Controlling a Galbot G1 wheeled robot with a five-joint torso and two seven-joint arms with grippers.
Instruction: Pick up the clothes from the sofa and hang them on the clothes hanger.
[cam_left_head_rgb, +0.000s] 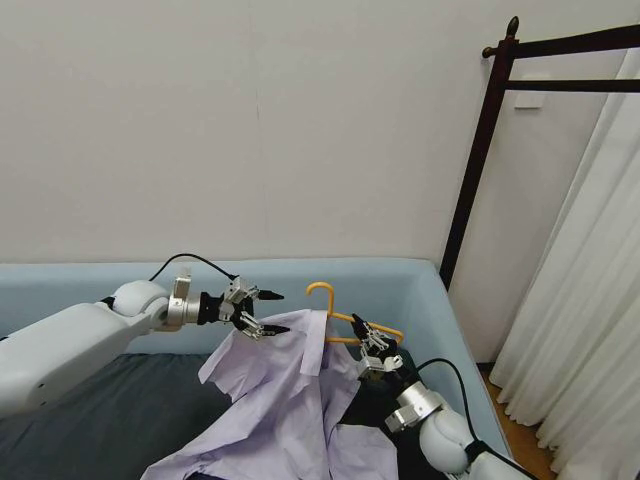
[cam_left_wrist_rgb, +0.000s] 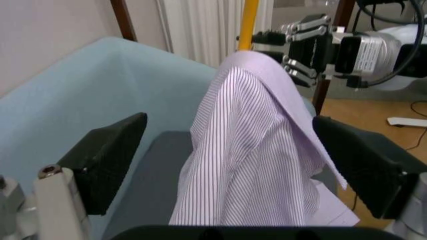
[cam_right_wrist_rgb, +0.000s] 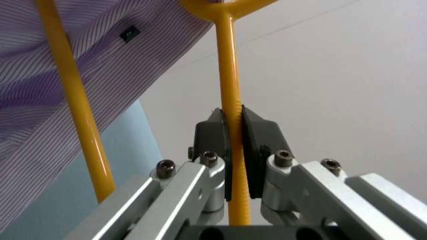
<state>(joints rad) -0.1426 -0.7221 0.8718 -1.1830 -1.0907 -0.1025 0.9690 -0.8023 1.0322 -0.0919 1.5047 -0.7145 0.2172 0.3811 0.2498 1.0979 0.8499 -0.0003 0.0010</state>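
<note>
The purple striped shirt (cam_left_head_rgb: 285, 395) covered the left-hand arm of the yellow hanger (cam_left_head_rgb: 345, 320), and its lower folds ran off the bottom edge of the head view. The dark wooden rack (cam_left_head_rgb: 480, 160) was cut by the right edge. Behind the right gripper (cam_left_head_rgb: 366, 338), the arm left the frame at the bottom.

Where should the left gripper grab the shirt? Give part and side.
Grip the shirt at its shoulder fold, draped over the hanger end. Come from the robot's left: the left gripper has open jaws facing it, and the right gripper holds the bare right arm.
</note>
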